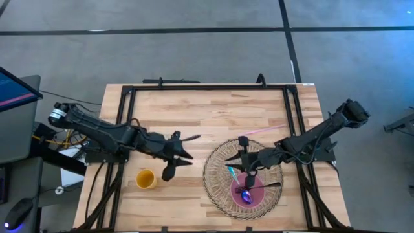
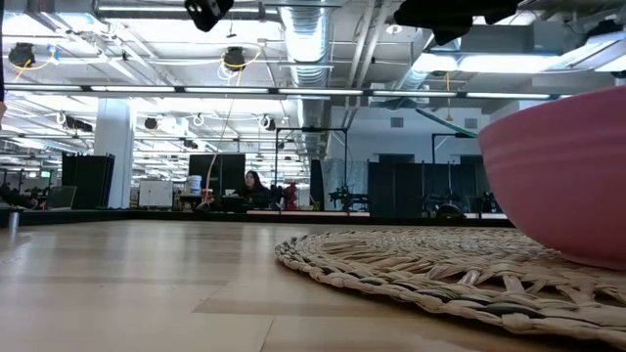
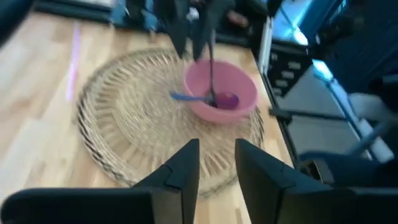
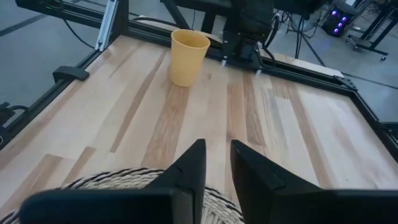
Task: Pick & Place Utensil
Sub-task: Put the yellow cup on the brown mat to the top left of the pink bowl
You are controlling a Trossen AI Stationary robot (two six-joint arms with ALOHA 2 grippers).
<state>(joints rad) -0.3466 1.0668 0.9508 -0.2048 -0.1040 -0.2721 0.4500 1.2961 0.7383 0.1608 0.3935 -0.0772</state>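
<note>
Seen from overhead, a pink bowl sits in the lower right of the frame, on the near part of a round woven mat. A purple spoon lies inside the bowl with its blue handle resting on the rim. The right pincer hangs well above the bowl, its fingers slightly parted and holding nothing. In the lower left of the frame a yellow cup stands upright on the wooden counter. The left pincer is high above the counter, to the right of the cup, a narrow gap between its fingers, empty. A pink straw-like stick lies near the upper right corner of the counter. From counter height, a person sits far back in the room.
</note>
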